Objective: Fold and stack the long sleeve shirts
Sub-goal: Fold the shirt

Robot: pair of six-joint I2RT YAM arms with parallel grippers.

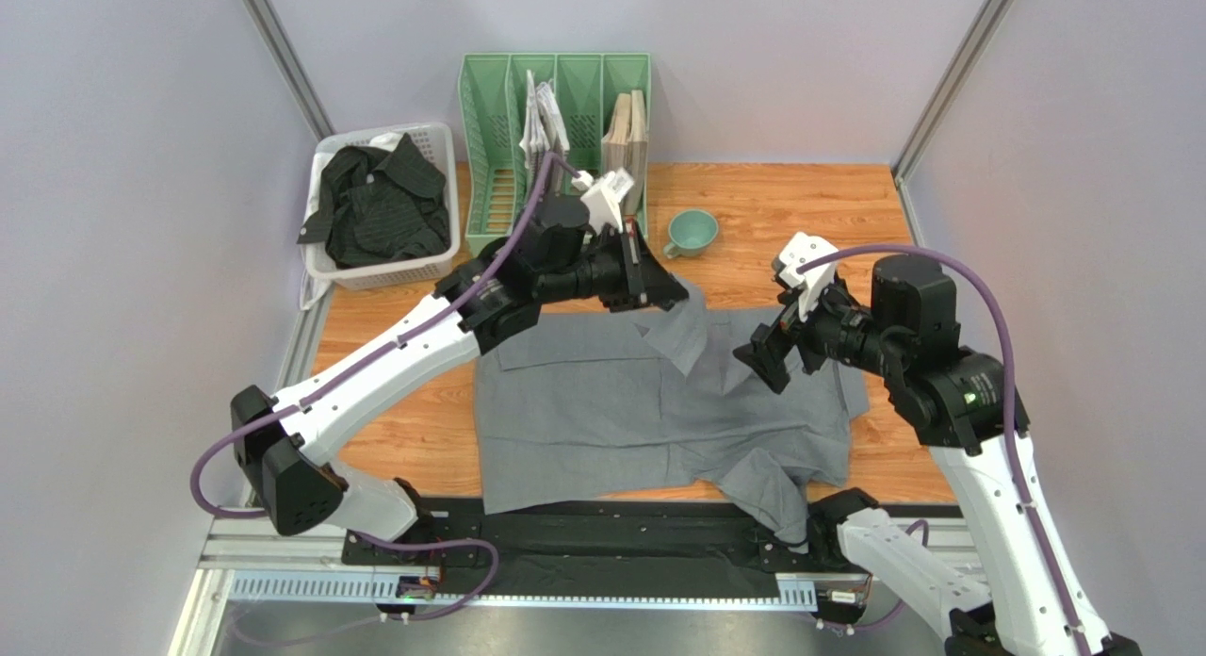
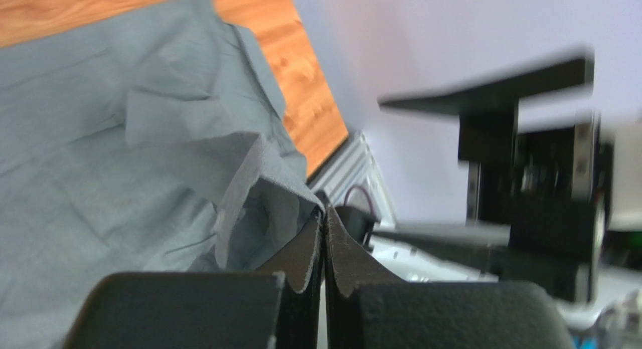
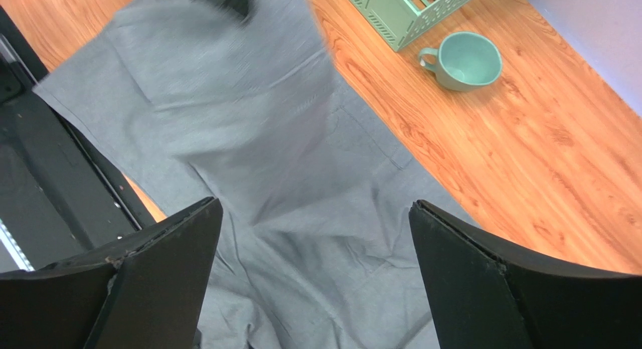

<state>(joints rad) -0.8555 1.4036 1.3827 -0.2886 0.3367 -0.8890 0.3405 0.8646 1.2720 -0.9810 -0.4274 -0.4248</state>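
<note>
Scanning the overhead view from its upper left, we see the black, faintly striped long sleeve shirt [image 1: 371, 204] heaped in a white slotted plastic basket [image 1: 389, 274], with a green slotted file rack [image 1: 496, 119] just beside it. At centre, the plain mid-grey long sleeve shirt [image 1: 609, 409] lies spread on the wooden table [image 1: 807, 211]. The left gripper [image 2: 324, 227] has its jaws pressed together, pinching a raised fold of that grey shirt. A teal ceramic mug [image 1: 691, 232] stands slightly higher in the frame. Right of centre, the right gripper [image 3: 315, 206] hangs over the grey cloth, its 2 jaws spread wide.
</note>
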